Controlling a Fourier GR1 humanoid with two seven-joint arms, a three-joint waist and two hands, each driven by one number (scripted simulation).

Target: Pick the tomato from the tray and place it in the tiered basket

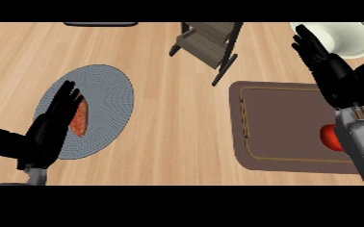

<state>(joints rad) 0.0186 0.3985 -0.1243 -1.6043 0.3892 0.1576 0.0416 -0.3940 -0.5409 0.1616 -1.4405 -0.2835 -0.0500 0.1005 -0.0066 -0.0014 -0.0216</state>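
Wood-grained planks made up the pale counter, on which lay one brown rounded-rectangle tray with a thin raised inner rim. One smooth red tomato sat on the tray near its right edge, partly hidden behind the right forearm and touched by no fingers. One tiered basket of grey-brown slats with dark legs stood at the far middle, well apart from the tomato. At the left lay one oval grey mat with a fine woven texture, bearing one orange-red item too hidden to identify. The left robot hand hovered over that mat, fingers straight and released. The right robot hand was raised beyond the tray, fingers extended and grasping nothing, beside one white rounded vessel.
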